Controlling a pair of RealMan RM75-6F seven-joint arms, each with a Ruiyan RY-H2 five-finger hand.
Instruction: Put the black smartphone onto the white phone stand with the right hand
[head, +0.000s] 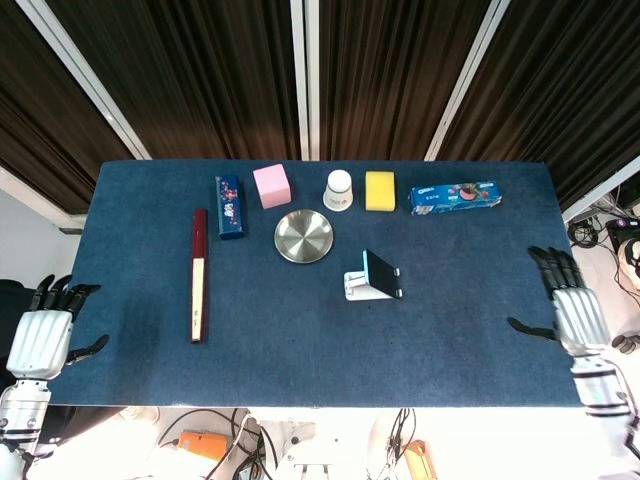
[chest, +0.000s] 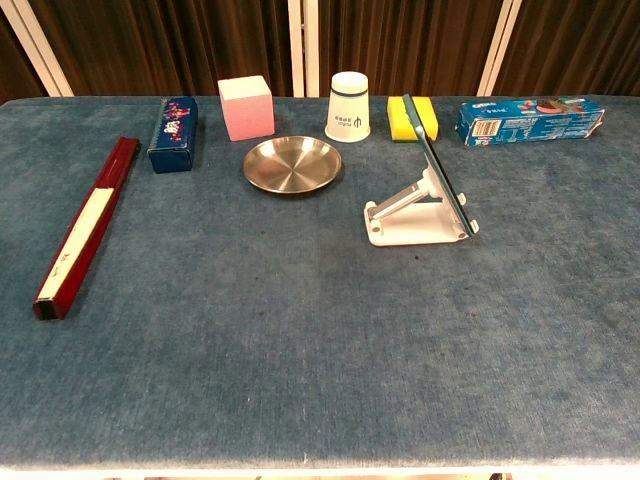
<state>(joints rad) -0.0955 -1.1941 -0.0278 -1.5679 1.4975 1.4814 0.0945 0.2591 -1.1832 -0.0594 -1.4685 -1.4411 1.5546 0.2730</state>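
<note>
The black smartphone (head: 382, 274) leans tilted on the white phone stand (head: 357, 285) near the middle of the blue table. In the chest view the smartphone (chest: 437, 163) shows edge-on, resting against the stand (chest: 412, 218). My right hand (head: 573, 313) hangs open at the table's right edge, well apart from the phone, fingers spread. My left hand (head: 44, 335) is open off the table's left front corner. Neither hand appears in the chest view.
Along the back stand a dark blue box (head: 230, 207), a pink cube (head: 271, 186), a white cup (head: 339, 189), a yellow sponge (head: 380, 190) and a blue cookie box (head: 455, 197). A steel plate (head: 304, 236) lies left of the stand. A long red box (head: 198, 273) lies at the left.
</note>
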